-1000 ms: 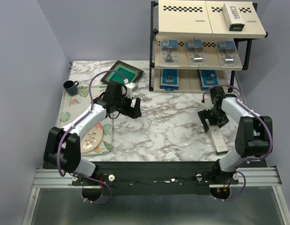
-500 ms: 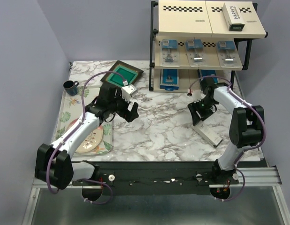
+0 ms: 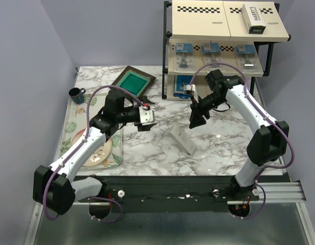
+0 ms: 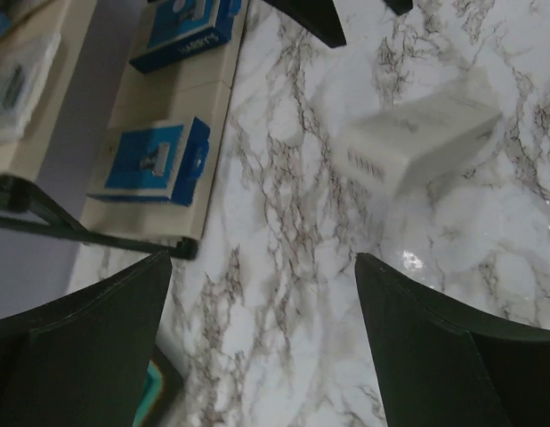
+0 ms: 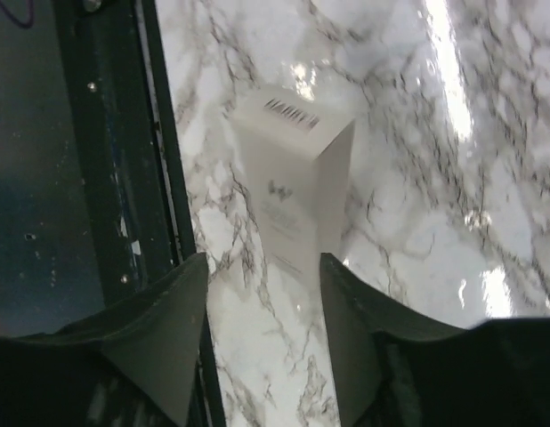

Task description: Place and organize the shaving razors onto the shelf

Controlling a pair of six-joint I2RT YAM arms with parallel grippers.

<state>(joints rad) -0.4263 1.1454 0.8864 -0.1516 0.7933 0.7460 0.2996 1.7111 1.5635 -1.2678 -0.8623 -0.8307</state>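
**Top view.** One long white razor box (image 3: 182,140) is at mid-frame, tilted with one end up off the marble surface (image 3: 224,148). Its long axis runs from upper left to lower right.

The right pincer (image 3: 194,120) hangs just above and right of the box's upper end, with its jaws part-way apart. The top and left wrist views show a gap between fingertips and box, so the box appears ungripped.

In the right wrist view the box stretches away from between the fingers (image 5: 168,329), barcode end farthest.

The left pincer (image 3: 147,118), spread wide and empty, sits farther off at the left.

The shelf (image 3: 198,23) stands at upper right, with room beside the second white box (image 3: 255,18) on its top tier.

The right arm is judged the better placed to grasp across the box's narrow width.
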